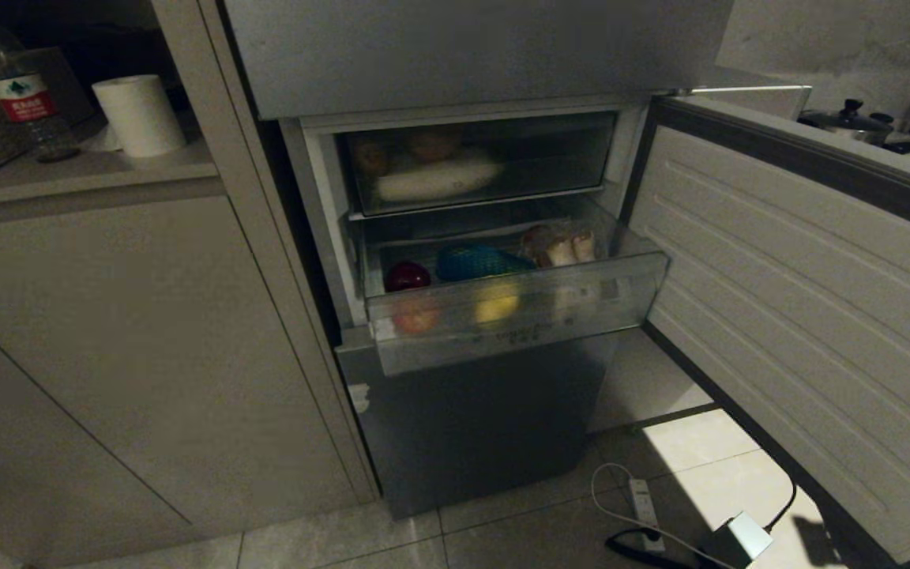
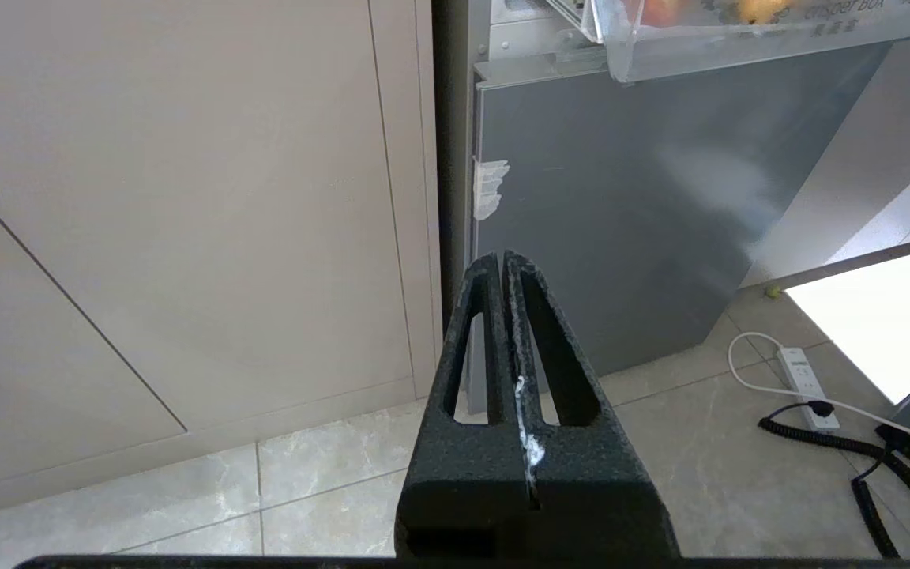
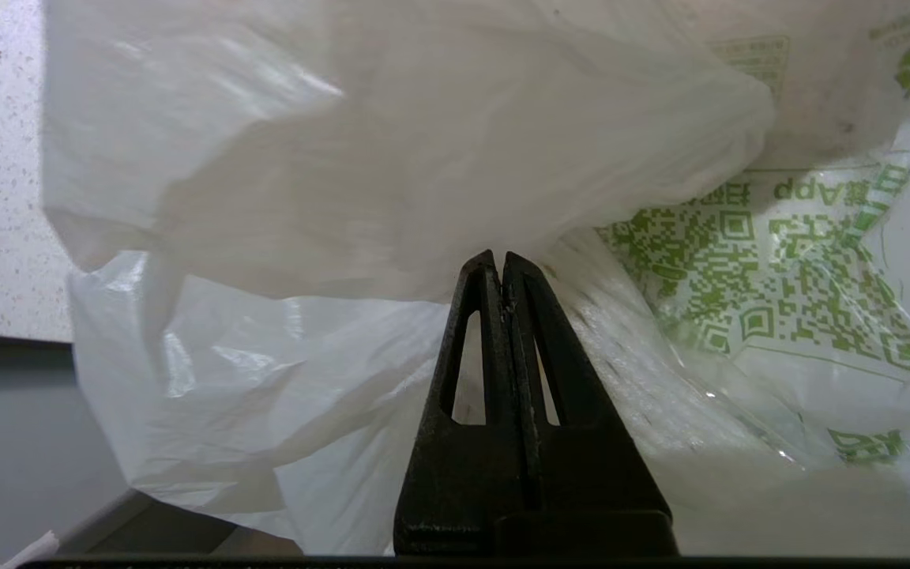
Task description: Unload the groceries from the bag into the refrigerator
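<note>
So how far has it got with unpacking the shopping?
The refrigerator stands open, and its pulled-out drawer already holds food. The right gripper, fingers shut, is at the bag, holding nothing visible. Left gripper idles. The bag's remaining contents are hidden.

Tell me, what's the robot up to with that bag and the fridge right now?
Right end effector shut, tips at the bag. Left end effector shut, low before the refrigerator. Drawer pulled out, food inside. Nothing blocking.

Drawer pulled out of refrigerator — cabinet left, door right, power strip on floor
</note>
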`<state>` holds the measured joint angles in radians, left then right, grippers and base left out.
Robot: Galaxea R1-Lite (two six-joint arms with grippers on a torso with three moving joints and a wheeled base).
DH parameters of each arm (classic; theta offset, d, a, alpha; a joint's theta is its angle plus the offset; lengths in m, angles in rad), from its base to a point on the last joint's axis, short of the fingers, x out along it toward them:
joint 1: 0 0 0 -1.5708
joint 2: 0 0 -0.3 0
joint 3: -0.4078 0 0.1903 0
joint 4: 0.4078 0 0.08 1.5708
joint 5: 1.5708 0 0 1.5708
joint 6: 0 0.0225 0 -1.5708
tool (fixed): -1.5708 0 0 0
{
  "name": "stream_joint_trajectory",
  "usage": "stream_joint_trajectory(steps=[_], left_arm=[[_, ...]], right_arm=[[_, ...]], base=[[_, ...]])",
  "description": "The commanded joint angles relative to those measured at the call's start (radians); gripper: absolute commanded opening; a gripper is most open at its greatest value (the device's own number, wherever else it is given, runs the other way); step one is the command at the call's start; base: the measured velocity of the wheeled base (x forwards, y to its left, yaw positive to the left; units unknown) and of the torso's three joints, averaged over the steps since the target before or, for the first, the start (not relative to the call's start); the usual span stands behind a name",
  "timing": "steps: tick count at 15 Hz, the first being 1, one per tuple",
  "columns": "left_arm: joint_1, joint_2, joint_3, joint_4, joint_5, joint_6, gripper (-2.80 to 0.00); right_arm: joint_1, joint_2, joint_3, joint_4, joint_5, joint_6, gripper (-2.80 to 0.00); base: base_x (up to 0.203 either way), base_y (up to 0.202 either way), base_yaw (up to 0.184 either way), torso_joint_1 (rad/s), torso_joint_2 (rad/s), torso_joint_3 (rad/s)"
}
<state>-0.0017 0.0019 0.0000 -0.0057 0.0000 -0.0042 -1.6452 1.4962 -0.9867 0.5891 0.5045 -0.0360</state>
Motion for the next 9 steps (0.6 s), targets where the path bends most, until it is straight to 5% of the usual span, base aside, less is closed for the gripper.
stream_joint_trajectory(steps=[1,9], left_arm=[[0.0,0.0,0.0,0.0,0.0,0.0,-2.8],[-0.001,0.0,0.0,0.0,0.0,0.0,-2.8]], right_arm=[[-0.012,-0.01,0.01,0.004,0.002,-0.001,-2.8],[-0.034,0.026,0.091,0.002,-0.028,-0.046,-2.8]], base=[[0.0,0.0,0.0,0.0,0.0,0.0],[0.0,0.0,0.0,0.0,0.0,0.0]])
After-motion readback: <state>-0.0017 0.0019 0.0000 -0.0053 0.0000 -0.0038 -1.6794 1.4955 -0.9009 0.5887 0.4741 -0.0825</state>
